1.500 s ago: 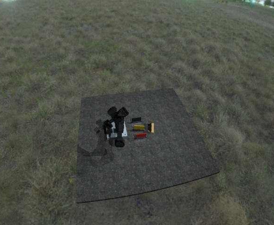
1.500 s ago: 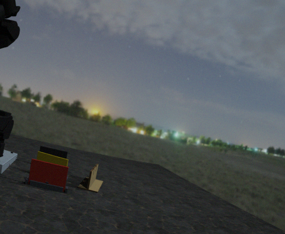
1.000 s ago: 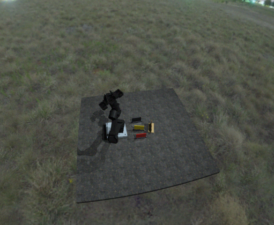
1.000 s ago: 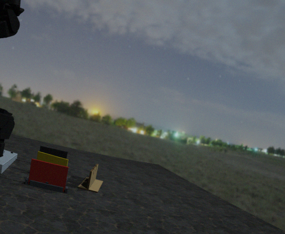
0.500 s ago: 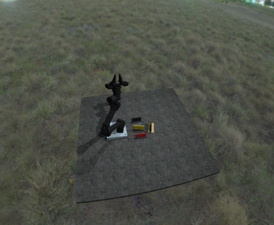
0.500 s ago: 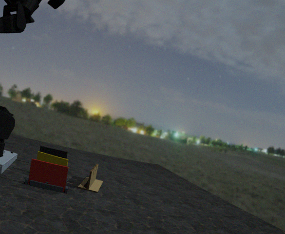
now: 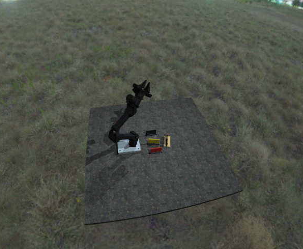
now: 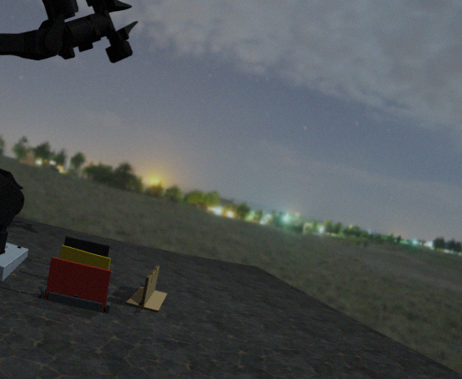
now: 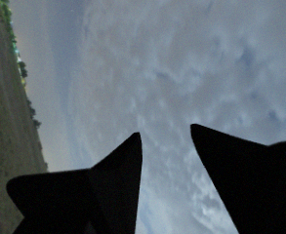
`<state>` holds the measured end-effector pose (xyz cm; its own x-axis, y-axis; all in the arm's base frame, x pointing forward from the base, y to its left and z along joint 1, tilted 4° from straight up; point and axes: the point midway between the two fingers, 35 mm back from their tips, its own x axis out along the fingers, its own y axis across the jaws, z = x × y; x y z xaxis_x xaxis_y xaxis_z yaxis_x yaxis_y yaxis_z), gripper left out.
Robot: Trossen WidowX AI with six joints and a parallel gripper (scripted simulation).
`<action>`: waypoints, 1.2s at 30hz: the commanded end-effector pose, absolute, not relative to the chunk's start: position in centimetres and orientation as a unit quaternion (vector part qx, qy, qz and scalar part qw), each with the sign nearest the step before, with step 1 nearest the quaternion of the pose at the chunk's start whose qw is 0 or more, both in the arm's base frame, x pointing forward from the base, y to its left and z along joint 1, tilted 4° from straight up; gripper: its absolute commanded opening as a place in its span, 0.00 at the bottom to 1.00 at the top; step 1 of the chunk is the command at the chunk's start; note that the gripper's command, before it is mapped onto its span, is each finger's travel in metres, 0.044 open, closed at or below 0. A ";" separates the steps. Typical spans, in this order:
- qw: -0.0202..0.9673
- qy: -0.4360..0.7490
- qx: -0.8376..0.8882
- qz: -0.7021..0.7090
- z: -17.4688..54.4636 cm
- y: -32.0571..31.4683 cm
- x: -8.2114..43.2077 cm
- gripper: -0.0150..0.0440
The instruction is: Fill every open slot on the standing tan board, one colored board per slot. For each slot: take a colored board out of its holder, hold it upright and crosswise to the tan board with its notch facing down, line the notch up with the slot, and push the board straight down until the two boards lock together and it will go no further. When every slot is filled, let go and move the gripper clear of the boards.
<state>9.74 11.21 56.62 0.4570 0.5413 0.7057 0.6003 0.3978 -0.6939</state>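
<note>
And we're outdoors in an open field at dusk, grass point(image 7: 66, 187) point(image 8: 345, 277) spreading below the claw point(image 7: 147, 81) point(image 8: 133, 14) point(image 9: 166, 129), clouds point(image 8: 304, 36) point(image 9: 221, 73) drifting above, town lights point(image 8: 223, 211) glowing beyond.

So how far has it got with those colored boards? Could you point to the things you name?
Nothing looks done: the red board point(image 7: 156, 150) point(image 8: 79, 279), yellow board point(image 7: 154, 141) point(image 8: 84, 257) and black board point(image 7: 150, 132) point(image 8: 86, 245) all stand apart from the tan board point(image 7: 168, 141) point(image 8: 151, 281). The claw point(image 7: 147, 81) point(image 8: 133, 14) point(image 9: 166, 128) is open, holding nothing. All three remain to be fitted.
</note>
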 end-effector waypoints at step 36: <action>0.788 0.586 -0.157 0.107 20.6 -5.4 26.2 0.57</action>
